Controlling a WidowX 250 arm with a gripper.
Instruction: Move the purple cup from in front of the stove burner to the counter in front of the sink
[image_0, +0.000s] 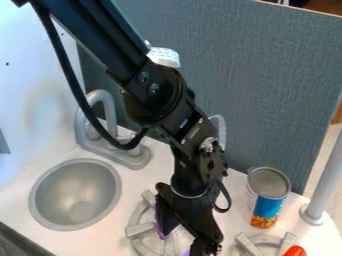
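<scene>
The jaws of the black gripper (176, 242) stand spread, two angular, matte plates with a gap between them and a purple tint along their lower edges. They hang over the near stove burner (137, 231), a dull grey ring with blunt, block-like prongs reaching inward; part of it shows through the gap, and I cannot tell whether the fingertips touch it. Above the jaws, the black arm (155, 92) slants in from the upper left, its smooth tubes and rounded joints studded with metal screws, a loose rubbery cable (73, 92) bowing beside it. Just right of the gripper, an upright can (269, 195) shows a round, ridged metal lid and a curved label in white, blue and orange-red. In front of it lies a second burner (250, 246) with pale grey prongs, and a glossy, rounded red thing (294, 251) is at the lower edge. To the left, a round, satiny metal sink (75, 195) is sunk into the smooth white counter (143, 178), with a grey, hooked faucet (107, 98) behind it. A smooth, pale grey pole (326, 180) rises at the right, and a blue-grey panel (267, 85) with a fabric-like weave stands behind.
</scene>
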